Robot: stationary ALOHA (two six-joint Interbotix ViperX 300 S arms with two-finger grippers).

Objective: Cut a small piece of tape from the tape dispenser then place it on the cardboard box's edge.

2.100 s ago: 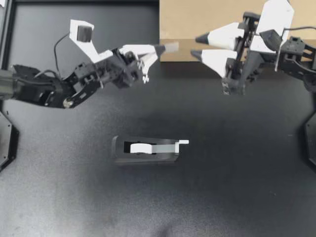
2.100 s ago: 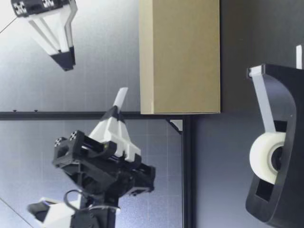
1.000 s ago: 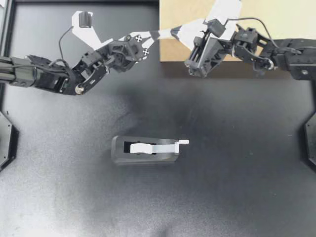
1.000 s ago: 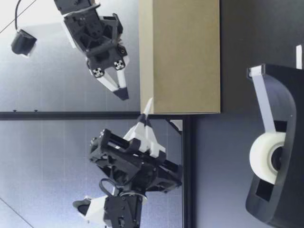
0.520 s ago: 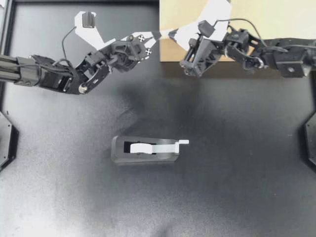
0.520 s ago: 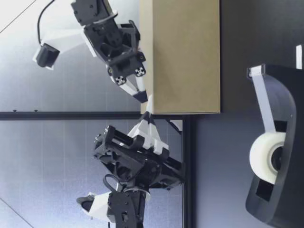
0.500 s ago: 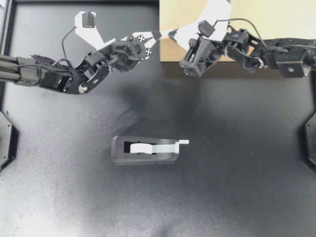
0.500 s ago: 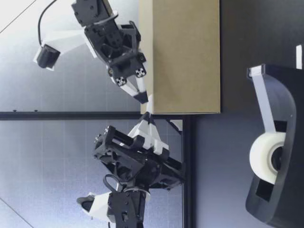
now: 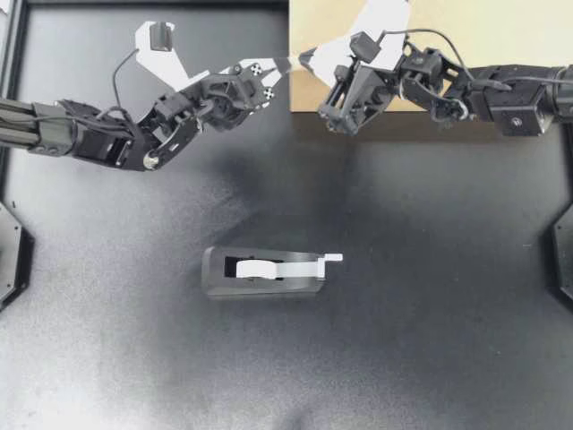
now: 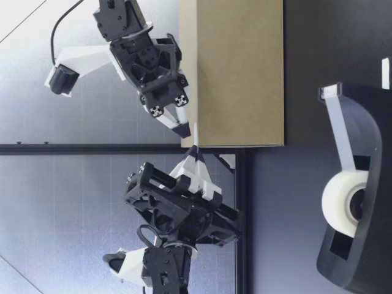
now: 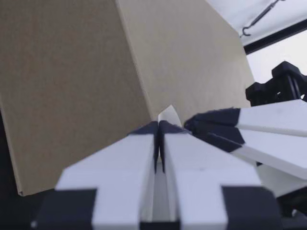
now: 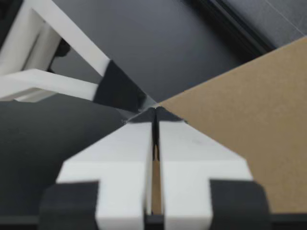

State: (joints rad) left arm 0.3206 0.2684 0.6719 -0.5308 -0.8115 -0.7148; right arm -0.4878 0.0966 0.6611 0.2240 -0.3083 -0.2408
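Closed tight, my left end effector (image 9: 288, 63) pinches a small pale piece of tape (image 11: 167, 115) at its tips. It holds the piece right against the upright corner edge of the cardboard box (image 9: 501, 31) at the back of the desk (image 9: 421, 296). My right end effector (image 9: 303, 56) comes in from the other side, fingers also pressed together, its tips meeting the left one's at that same corner. I cannot tell whether it grips the tape or only presses on it. From table height, the strip (image 10: 196, 131) shows as a thin white sliver standing along the box edge between the two tips.

The tape dispenser (image 9: 264, 273) sits alone mid-desk, well apart from both arms, with a fresh tape end (image 9: 332, 258) at its cutter. I judge the cutting done and the piece delivered to the box. What remains is pressing it flat onto the edge and letting go.
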